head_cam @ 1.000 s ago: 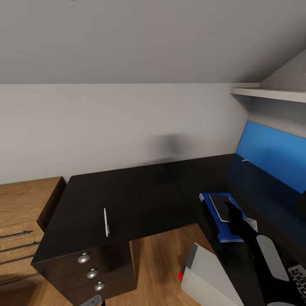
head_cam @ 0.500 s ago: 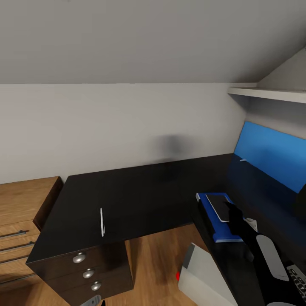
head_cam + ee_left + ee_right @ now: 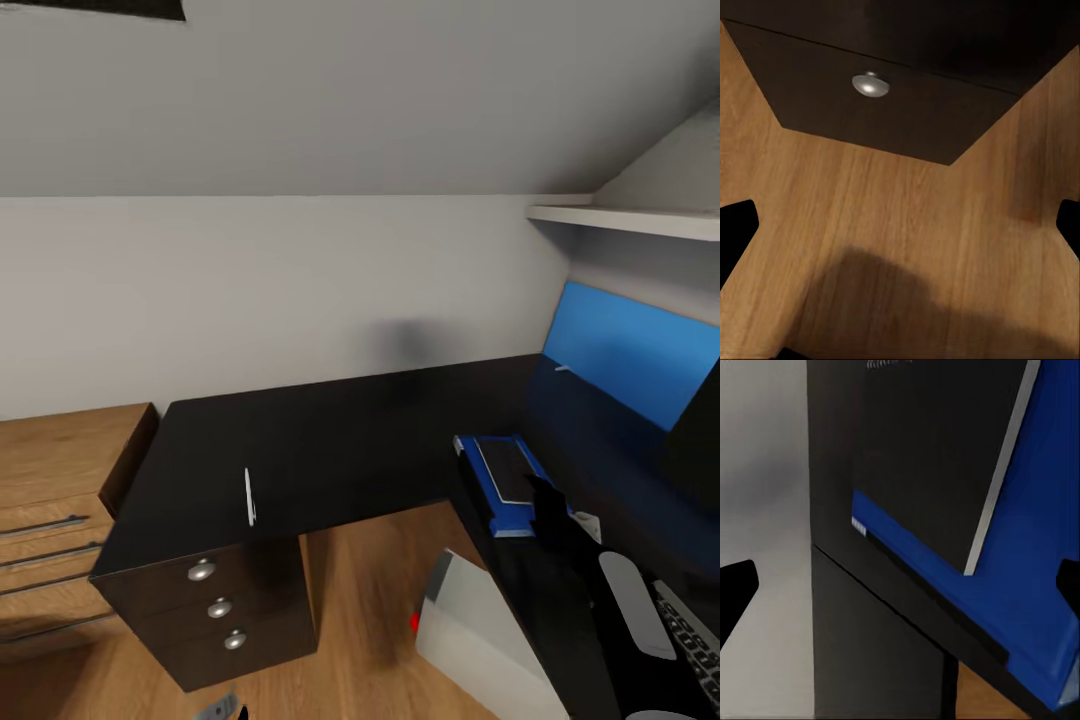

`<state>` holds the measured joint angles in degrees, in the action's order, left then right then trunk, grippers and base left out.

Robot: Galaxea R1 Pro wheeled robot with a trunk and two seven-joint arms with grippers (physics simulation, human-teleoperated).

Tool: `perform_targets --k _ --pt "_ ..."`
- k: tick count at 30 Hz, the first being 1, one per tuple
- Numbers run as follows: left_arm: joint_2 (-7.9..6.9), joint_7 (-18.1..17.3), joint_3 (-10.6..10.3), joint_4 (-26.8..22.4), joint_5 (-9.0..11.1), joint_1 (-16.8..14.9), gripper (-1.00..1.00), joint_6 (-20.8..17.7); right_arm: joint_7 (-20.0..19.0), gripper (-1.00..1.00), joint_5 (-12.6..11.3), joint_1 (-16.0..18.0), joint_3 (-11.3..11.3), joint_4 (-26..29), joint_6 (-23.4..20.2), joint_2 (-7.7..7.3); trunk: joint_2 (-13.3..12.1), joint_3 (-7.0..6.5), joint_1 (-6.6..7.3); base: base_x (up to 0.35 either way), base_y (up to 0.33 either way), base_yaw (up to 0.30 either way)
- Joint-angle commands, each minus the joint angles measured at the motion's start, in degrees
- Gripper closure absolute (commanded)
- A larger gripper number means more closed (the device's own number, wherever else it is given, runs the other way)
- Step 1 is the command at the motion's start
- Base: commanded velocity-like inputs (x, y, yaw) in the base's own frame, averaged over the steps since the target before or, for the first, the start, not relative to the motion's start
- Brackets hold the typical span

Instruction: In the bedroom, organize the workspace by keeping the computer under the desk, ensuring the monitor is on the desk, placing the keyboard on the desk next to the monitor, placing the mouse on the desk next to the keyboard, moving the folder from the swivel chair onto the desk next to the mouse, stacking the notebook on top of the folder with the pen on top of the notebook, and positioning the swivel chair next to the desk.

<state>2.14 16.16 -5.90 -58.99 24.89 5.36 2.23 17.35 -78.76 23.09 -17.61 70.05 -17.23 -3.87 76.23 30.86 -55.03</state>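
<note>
One pen [image 3: 249,497] lies on the black bench [image 3: 330,440], near its 8 o'clock edge above three drawer knobs. One notebook [image 3: 505,468] rests on one blue folder [image 3: 487,487] at 3 o'clock. Both grippers' fingers are spread apart, holding nothing.

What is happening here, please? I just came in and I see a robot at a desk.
The robot stands at the L-shaped black desk. A blue folder lies on it with a dark notebook on top, and the right gripper hangs just above them, open and holding nothing. The white pen lies apart, on the other wing of the desk above the drawers, so it is not yet on the notebook. The grey computer stands on the floor by the desk. The left gripper is low, open, near the drawer unit.
</note>
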Motion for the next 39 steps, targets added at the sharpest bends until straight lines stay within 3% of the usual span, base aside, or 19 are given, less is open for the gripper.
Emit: perform_targets --k 1,10,18,27,32,34,39 --pt "-0.03 0.3 -0.2 -0.1 0.6 0.0 -1.0 0.2 0.4 -1.0 -0.4 0.0 -0.1 0.1 -0.2 0.0 0.0 0.05 0.03 -0.327 0.0 0.0" --pt "-0.03 0.3 -0.1 -0.1 0.6 0.0 -1.0 0.2 0.4 -1.0 -0.4 0.0 -0.1 0.1 -0.2 0.0 0.0 0.05 0.03 -0.301 0.0 0.0" --pt "-0.03 0.2 -0.1 -0.1 0.5 0.0 -1.0 0.2 0.3 -1.0 -0.4 0.0 -0.1 0.1 -0.2 0.0 0.0 0.05 0.03 -0.04 0.0 0.0" --pt "-0.03 0.3 -0.1 -0.1 0.5 0.0 -1.0 0.2 0.3 -1.0 0.2 0.0 0.0 1.3 0.2 0.11 -3.6 -1.57 2.01 -0.006 0.0 0.0" --pt "-0.05 0.4 0.0 -0.1 0.6 0.0 -1.0 0.2 1.1 -1.0 5.2 0.0 0.8 5.2 0.3 0.59 -5.6 -2.47 3.11 0.0 0.0 0.0" --pt "-0.05 0.4 -0.1 -0.1 0.7 0.0 -1.0 0.1 1.8 -1.0 9.1 -0.1 1.0 6.5 0.2 1.61 -6.4 -2.83 3.55 0.0 0.0 0.0" --pt "-0.04 0.4 -0.1 -0.1 0.7 0.0 -1.0 0.1 2.3 -1.0 15.5 -0.5 1.1 8.5 0.0 3.63 -8.4 -3.72 4.64 0.0 0.0 0.0"
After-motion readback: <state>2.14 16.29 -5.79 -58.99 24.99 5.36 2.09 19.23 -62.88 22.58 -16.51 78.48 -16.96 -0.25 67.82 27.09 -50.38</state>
